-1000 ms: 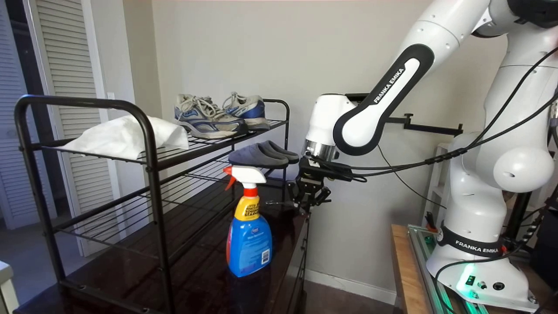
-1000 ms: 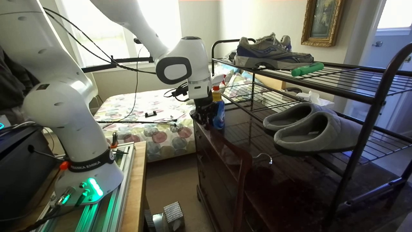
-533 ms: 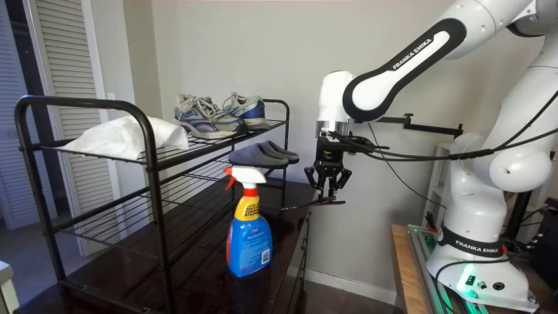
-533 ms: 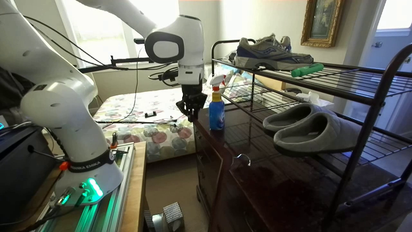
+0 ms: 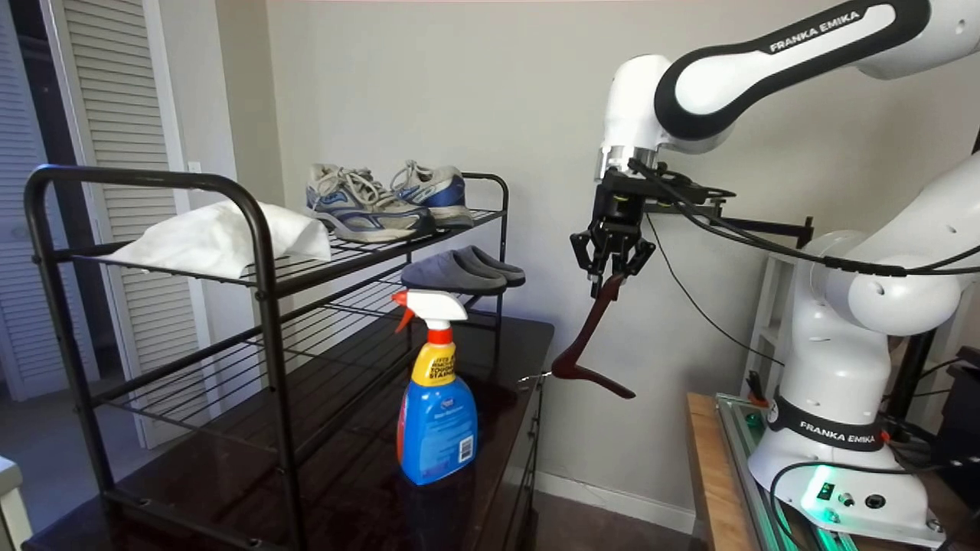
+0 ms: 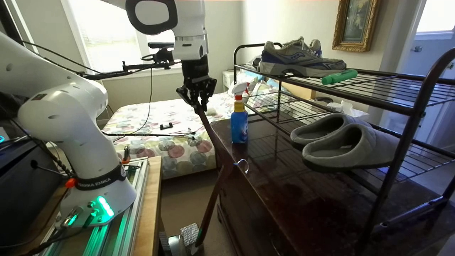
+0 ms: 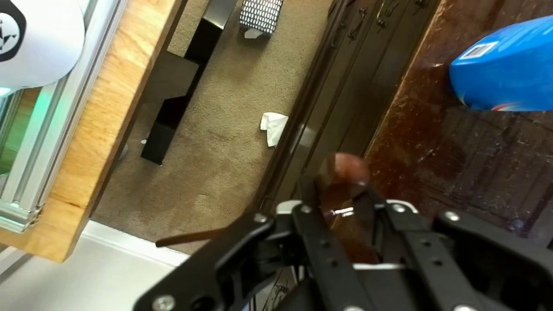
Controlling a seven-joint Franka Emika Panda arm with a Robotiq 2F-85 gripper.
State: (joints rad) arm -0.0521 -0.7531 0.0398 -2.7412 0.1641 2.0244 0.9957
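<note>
One black two-fingered gripper (image 5: 606,280) has its jaws nearly together, pinched on one end of a dark reddish-brown wooden coat hanger (image 5: 566,367); the hanger slants down from the grip beside the front edge of a dark brown wooden dresser (image 6: 295,213), its silvery metal hook (image 6: 247,166) turned toward the dresser top; a blue plastic spray bottle (image 5: 438,428) with a white-and-red trigger head (image 5: 435,306) stands upright on that top; beside the bottle, a dark metal wire rack (image 5: 138,179) carries grey slippers (image 6: 355,154) on its lower shelf and blue-and-grey sneakers (image 6: 298,62) on its upper one.
</note>
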